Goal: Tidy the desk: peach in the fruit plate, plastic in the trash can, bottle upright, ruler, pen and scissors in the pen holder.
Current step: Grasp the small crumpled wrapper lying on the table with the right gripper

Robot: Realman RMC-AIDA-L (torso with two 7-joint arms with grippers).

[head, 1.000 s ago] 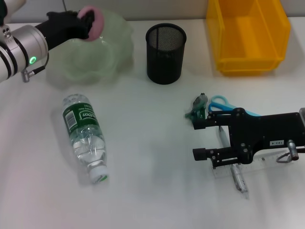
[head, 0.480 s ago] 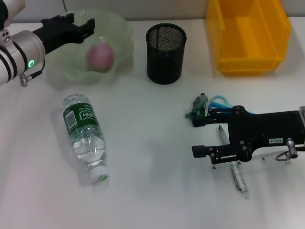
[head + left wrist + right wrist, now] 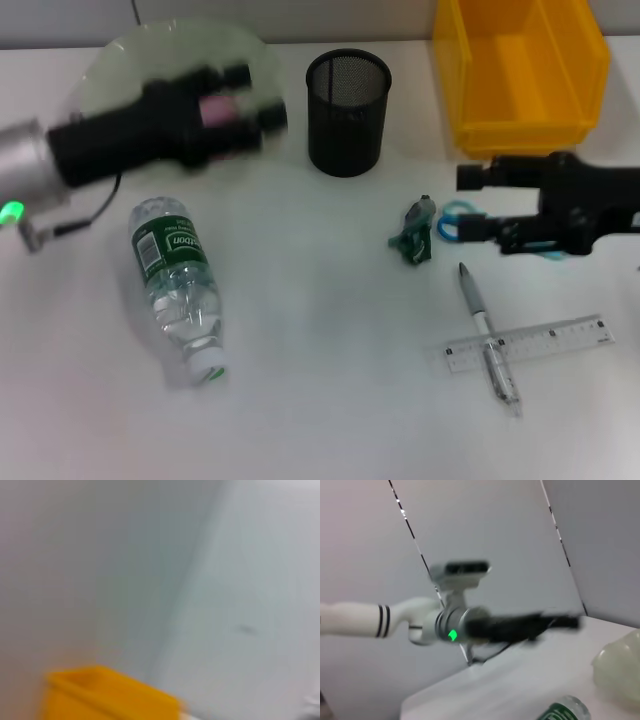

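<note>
Peach in the plate, both arms on the move

Your pink peach (image 3: 214, 108) now sits in the pale green fruit plate (image 3: 110, 60), where half a second ago the left gripper (image 3: 262, 100) hung beside it; that gripper has swung across the plate, too smeared to tell how its jaws stand. Your right gripper (image 3: 470, 202), jaws parted and empty, has lifted off the clear ruler (image 3: 528, 344) and grey pen (image 3: 487, 336) and hovers just beside the blue-handled scissors (image 3: 458, 218) and crumpled green plastic (image 3: 414, 232). The clear water bottle (image 3: 180, 287) lies flat on the white worktop (image 3: 320, 380), cap toward you, nearer the left arm. The black mesh pen holder (image 3: 347, 112) stands behind.
</note>
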